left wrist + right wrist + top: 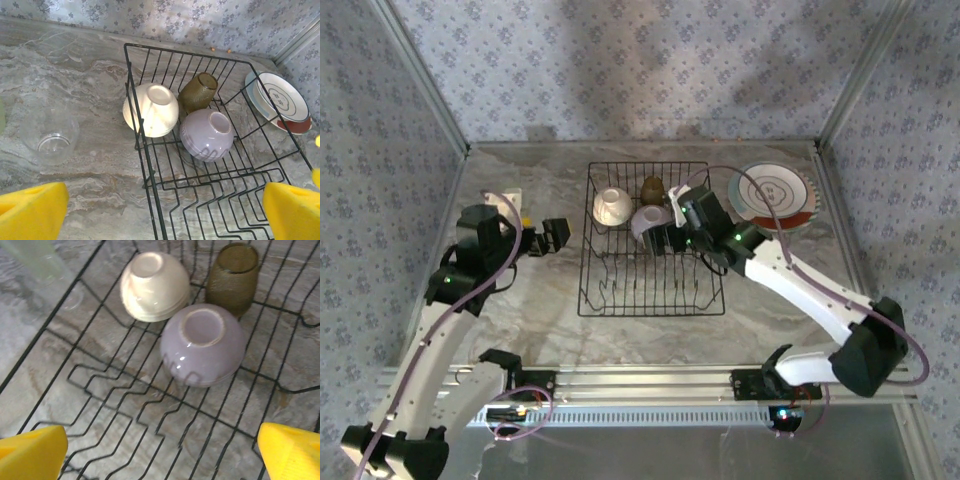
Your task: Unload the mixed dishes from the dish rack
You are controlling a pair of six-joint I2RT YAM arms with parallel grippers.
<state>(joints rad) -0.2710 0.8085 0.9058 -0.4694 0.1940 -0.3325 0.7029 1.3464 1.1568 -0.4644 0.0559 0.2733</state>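
Hovering over the dish rack (pixel 586 292), my right tool (pixel 160 435) hangs with its yellow pads (pixel 35 450) spread wide and nothing between them, well above the wire floor and its rows of prongs. Just ahead of it a lilac bowl (pixel 202 345) sits base up in the far half of the rack. A cream bowl (pixel 155 285), also base up, is pressed close on the lilac bowl's left. An olive-brown cup (pixel 232 275) leans just behind the two, near the rack's far wall. My left tool (pixel 165 189) is held off to the rack's left side over the marbled worktop (pixel 530 320), its jaws equally wide and gripping nothing. A clear glass (pixel 50 137) stands on the worktop left of the rack. Stacked plates (pixel 775 195) lie flat on the worktop beyond the rack's far right corner, a ringed face on top and a red rim showing beneath.
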